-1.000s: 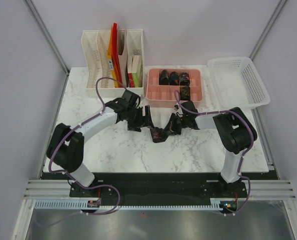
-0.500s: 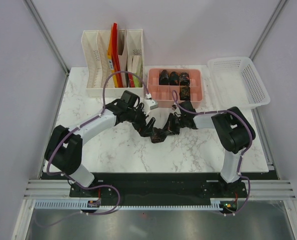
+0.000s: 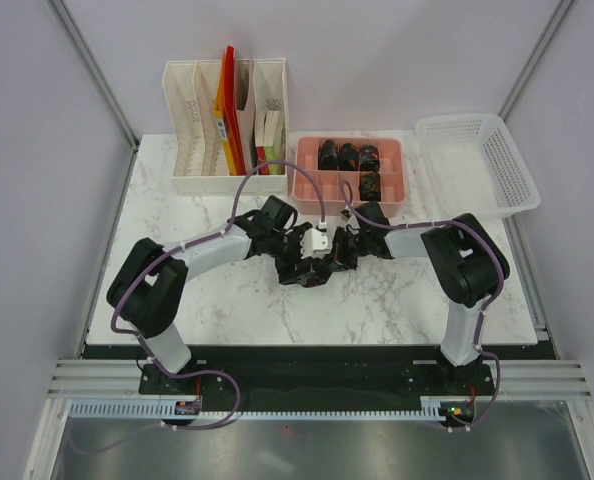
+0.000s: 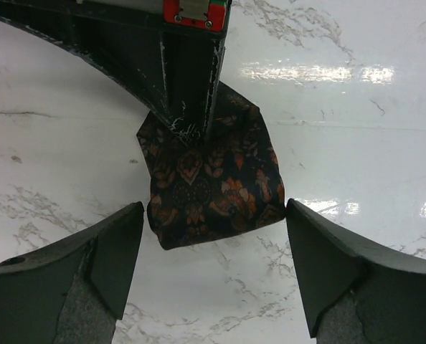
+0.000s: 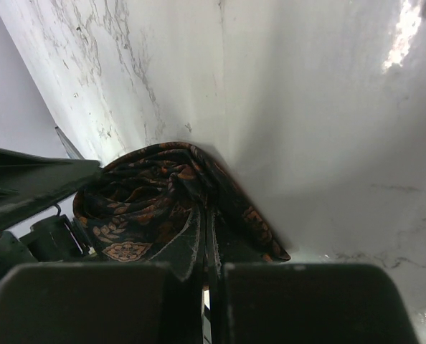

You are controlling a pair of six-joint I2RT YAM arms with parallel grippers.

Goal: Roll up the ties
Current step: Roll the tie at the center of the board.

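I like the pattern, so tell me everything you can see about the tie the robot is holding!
The tie is dark, soft-looking cloth with an orange-red leafy pattern. It is bunched into a loose folded bundle, not yet a tight roll, and rests on the marble table. The right pincer is shut on its folds. The left pincer is open, a finger on either side of its end.

Pink compartment tray (image 3: 320,192): rests on a white marble tabletop (image 3: 377,310), which extends left, right and forward of it. White slotted file organiser (image 3: 182,115): just left of the tray, upright. Orange and red folders (image 3: 227,95) stand in the slots nearer the tray. White mesh basket (image 3: 472,160): just right of the tray, on the same surface.
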